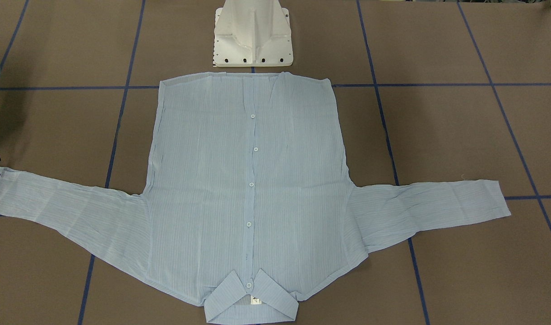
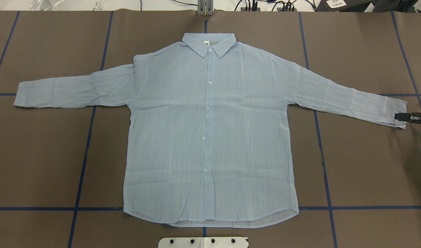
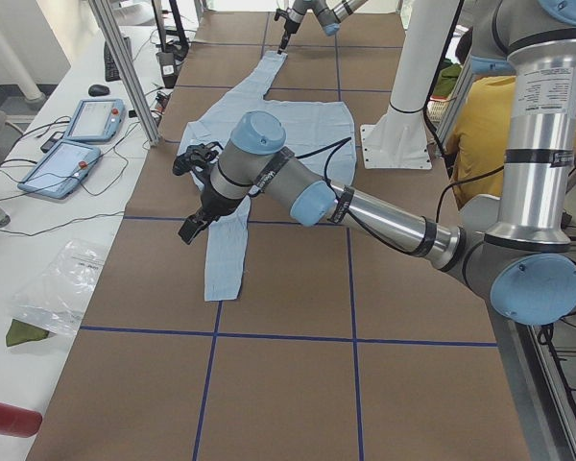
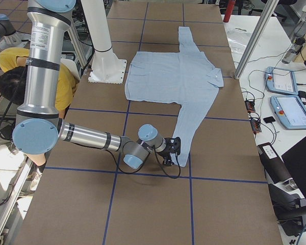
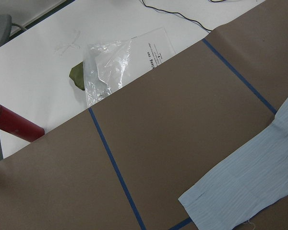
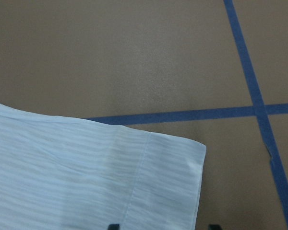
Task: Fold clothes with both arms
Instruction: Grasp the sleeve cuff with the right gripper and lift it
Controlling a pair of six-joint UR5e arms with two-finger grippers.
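Observation:
The light-blue striped shirt point(image 2: 210, 137) lies flat and buttoned, collar point(image 2: 209, 43) at the far side, both sleeves spread out. My right gripper point(image 2: 408, 117) sits low at the end of the right sleeve's cuff point(image 6: 158, 182). In the right wrist view its two fingertips point(image 6: 114, 226) stand apart at the cuff's edge, open. My left gripper point(image 3: 190, 229) hangs over the left sleeve point(image 3: 228, 245). It shows only in the exterior left view, so I cannot tell whether it is open or shut. The left wrist view holds the left cuff point(image 5: 221, 196) and no fingers.
The white pedestal base point(image 1: 252, 36) stands just behind the shirt's hem. Blue tape lines cross the brown table point(image 2: 369, 165). A side table across from the robot bears tablets point(image 3: 77, 134), a plastic bag point(image 5: 110, 67) and a red cylinder point(image 5: 14, 124). A person in yellow point(image 4: 20, 66) is beside the robot.

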